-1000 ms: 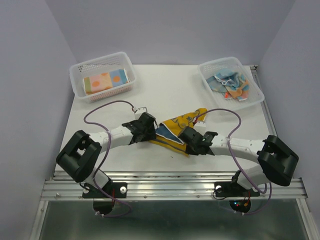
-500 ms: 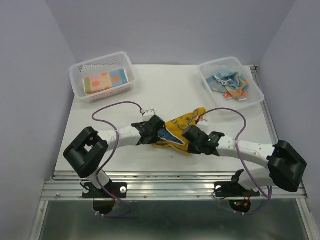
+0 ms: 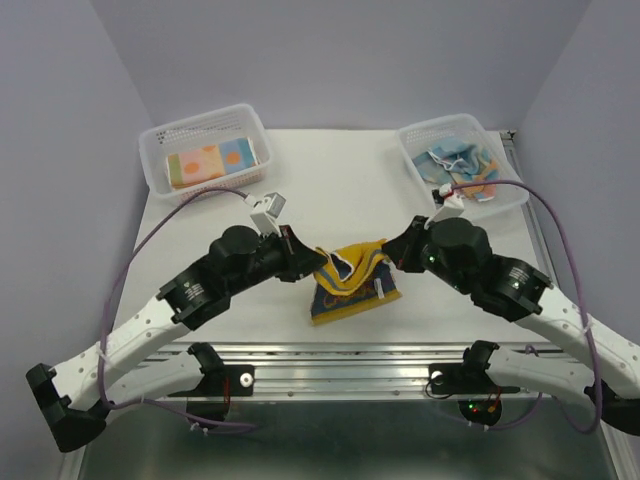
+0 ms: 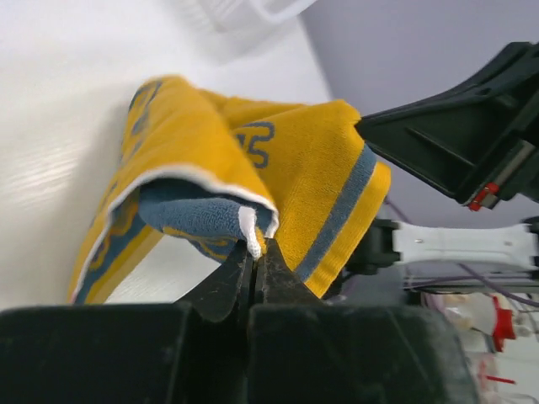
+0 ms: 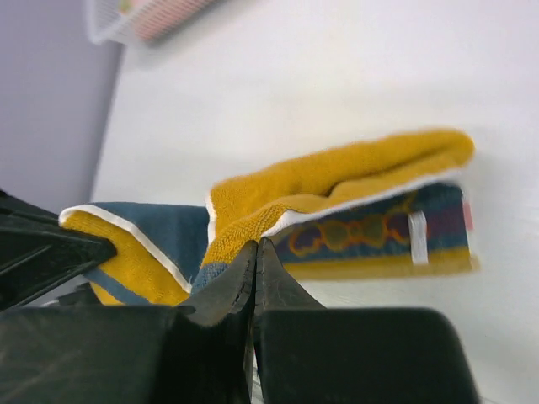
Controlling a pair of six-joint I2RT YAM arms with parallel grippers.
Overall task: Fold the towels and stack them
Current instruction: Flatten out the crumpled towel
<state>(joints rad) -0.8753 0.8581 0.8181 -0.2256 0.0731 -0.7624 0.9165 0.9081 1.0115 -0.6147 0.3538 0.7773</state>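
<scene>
Both arms stretch in from the tabletop's (image 3: 330, 190) near corners, wrists facing each other. The left gripper (image 3: 303, 266) and right gripper (image 3: 396, 256) each pinch a top corner of the towel (image 3: 350, 285). It sags between them above the middle of the table.

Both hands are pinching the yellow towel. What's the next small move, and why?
Probably spread both hands slightly to tauten the held edge: left hand and right hand are each shut on a corner of the yellow towel, which sags bunched between them, lower part hanging above the table.
</scene>
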